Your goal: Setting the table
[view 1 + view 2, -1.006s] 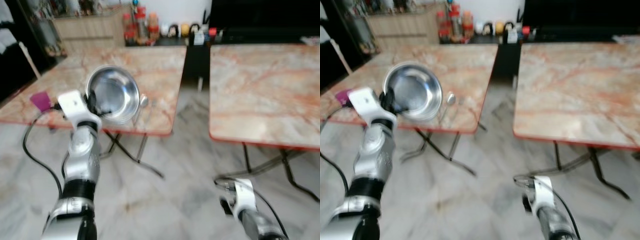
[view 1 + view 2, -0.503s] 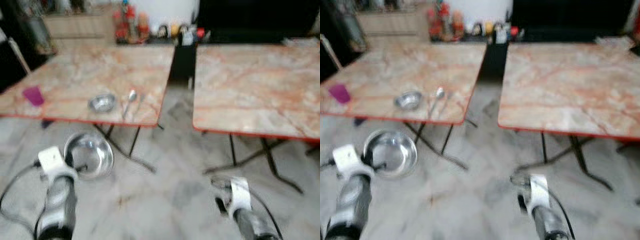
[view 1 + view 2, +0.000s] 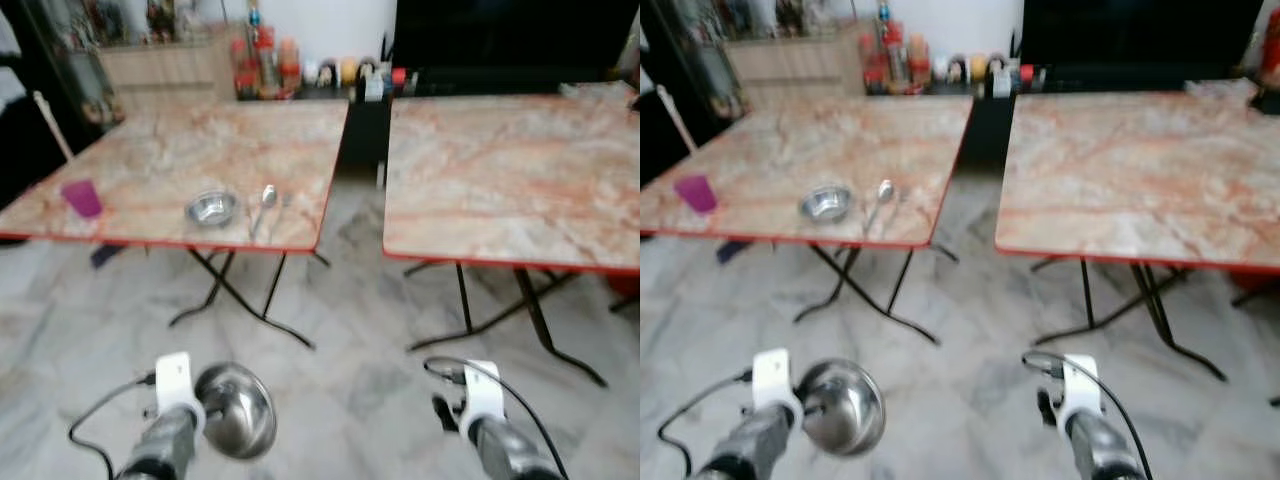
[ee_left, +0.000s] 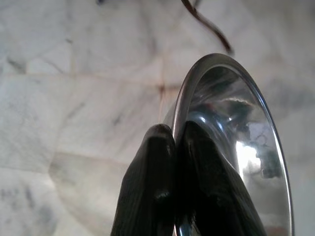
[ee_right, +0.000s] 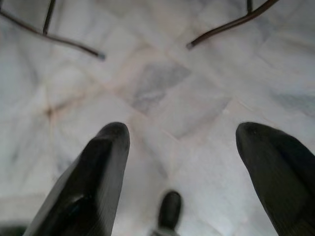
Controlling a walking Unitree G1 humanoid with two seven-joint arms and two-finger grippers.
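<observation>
Low over marble floor [image 3: 330,400]: left gripper [image 4: 176,142] pinching steel bowl [image 4: 236,147] rim; right gripper [image 5: 179,142] spread, empty

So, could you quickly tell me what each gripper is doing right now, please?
Left gripper: fingers shut on the rim of the steel bowl, held low over the floor.
Right gripper: open, holding nothing.

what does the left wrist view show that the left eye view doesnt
Left wrist view alone: the left end effector pinching the bowl's rim, one finger inside, one outside.

Left eye view alone: two marble tables, the left one with a small bowl, spoon and purple cup; the right end effector low over the floor.

Both: the steel bowl held by the left arm above the marble floor.
</observation>
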